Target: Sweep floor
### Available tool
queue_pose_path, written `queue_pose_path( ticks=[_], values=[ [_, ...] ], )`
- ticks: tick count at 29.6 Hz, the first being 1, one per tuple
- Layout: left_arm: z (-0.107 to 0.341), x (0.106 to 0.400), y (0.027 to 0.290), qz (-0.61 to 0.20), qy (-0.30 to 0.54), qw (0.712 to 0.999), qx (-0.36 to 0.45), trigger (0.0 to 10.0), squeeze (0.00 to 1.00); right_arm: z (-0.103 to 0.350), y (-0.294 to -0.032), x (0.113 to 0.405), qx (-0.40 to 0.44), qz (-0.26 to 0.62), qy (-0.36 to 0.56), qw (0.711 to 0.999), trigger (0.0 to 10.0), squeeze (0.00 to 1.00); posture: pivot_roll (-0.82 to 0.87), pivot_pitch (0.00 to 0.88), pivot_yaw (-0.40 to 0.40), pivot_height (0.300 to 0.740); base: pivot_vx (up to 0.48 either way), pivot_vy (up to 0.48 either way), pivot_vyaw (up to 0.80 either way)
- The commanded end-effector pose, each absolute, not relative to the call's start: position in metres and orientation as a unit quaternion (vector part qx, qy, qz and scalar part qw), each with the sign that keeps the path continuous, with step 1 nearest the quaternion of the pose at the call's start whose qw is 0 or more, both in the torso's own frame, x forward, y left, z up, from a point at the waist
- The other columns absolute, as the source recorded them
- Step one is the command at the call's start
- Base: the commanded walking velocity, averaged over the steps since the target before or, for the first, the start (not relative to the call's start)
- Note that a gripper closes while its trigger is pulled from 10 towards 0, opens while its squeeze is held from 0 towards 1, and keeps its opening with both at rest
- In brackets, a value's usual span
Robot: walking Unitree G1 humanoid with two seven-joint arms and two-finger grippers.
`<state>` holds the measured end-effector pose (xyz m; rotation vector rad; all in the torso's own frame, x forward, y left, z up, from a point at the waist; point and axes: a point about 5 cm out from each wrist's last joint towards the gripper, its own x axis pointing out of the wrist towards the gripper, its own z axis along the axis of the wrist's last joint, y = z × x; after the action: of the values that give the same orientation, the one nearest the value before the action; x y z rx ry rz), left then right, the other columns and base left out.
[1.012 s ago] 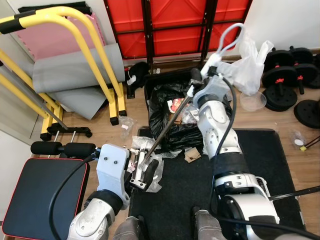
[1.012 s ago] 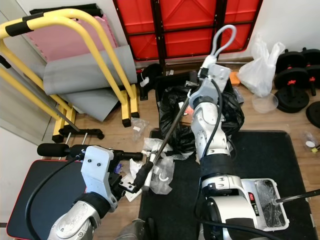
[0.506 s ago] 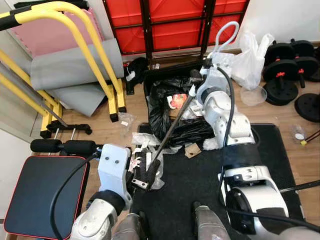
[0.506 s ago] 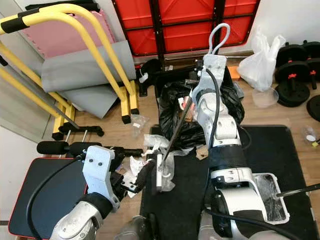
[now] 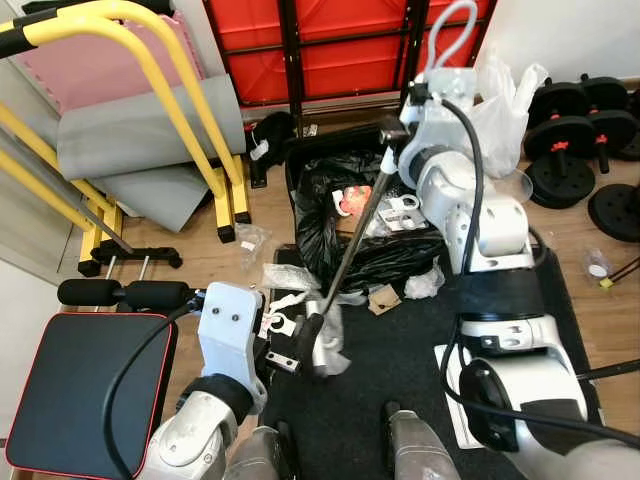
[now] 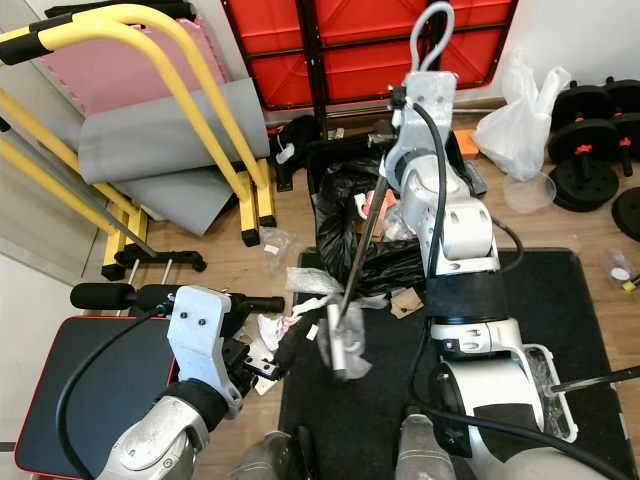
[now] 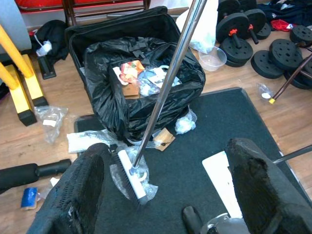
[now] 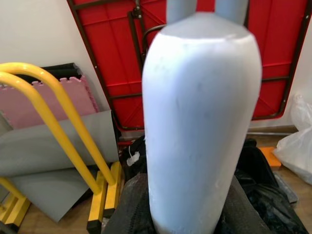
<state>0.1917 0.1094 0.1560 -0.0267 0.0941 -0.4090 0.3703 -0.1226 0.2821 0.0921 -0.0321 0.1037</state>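
Silver-handled broom (image 7: 161, 95) leans tilted, its brush head (image 7: 131, 175) on plastic litter.

Straight ahead of you the bin with its trash bag (image 5: 350, 225) sits at the far edge of the floor mat (image 5: 400, 350), with the folded table (image 5: 340, 45) against the wall behind it. The broom head (image 7: 131, 176) rests on the mat among plastic wrappers (image 5: 290, 280), just before the bin. To your left lie the padded bench (image 5: 85, 395) and the yellow frame (image 5: 150, 70); to your right, the dumbbells (image 5: 575, 140) and a plastic bag (image 5: 505, 105).
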Motion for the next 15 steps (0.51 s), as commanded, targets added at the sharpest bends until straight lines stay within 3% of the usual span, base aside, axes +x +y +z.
queue_pose_path(
  ticks=[1,8,15],
  values=[
    [0.15,0.19,0.11,-0.209,0.065,0.976,-0.017,10.0,0.0,0.281,-0.117,0.364,0.05,0.081,-0.013,0.995,10.0,0.0,-0.1,0.293,0.024,0.74,0.0,0.0,0.0],
    [0.15,0.192,0.11,-0.211,0.065,0.975,-0.015,10.0,0.0,0.271,-0.107,0.352,0.075,0.151,-0.005,0.986,10.0,0.0,-0.1,0.284,0.026,0.74,0.0,0.0,0.0],
    [0.149,0.194,0.11,-0.213,0.065,0.975,-0.014,10.0,0.0,0.268,-0.102,0.346,0.078,0.173,0.011,0.982,10.0,0.0,-0.1,0.278,0.022,0.74,0.0,0.0,-0.78]
  ],
)
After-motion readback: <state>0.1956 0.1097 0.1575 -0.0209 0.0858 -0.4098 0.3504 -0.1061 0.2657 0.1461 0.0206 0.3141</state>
